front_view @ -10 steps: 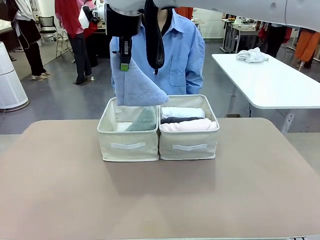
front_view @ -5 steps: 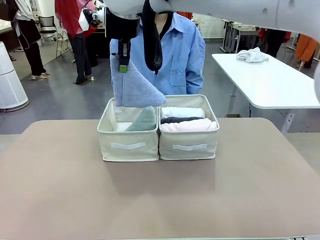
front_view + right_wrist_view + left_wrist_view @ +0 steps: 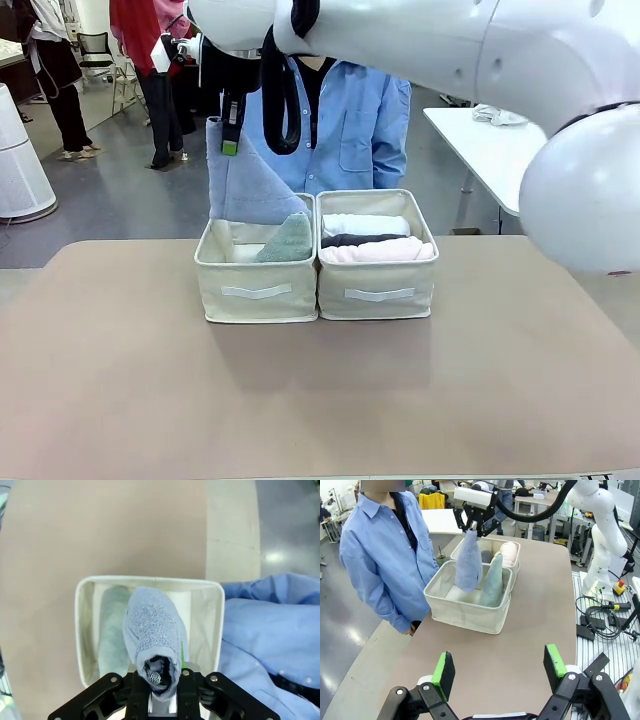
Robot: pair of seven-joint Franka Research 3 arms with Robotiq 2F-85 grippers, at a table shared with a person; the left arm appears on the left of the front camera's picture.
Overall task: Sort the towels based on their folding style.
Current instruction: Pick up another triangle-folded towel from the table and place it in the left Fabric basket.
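Left gripper [image 3: 499, 667] low in left wrist view, jaws wide, empty, well back from bins.

Upper left of front view: right gripper [image 3: 231, 128] jaws clamped on top corner of lavender-blue towel [image 3: 245, 185]. Towel hangs long axis vertical, lower end inside left bin [image 3: 258, 292], just left of sage-green towel [image 3: 290, 239]. Right arm nearer; release likely next.

Right bin [image 3: 379, 290]: white, grey, pink rolls lying crosswise.
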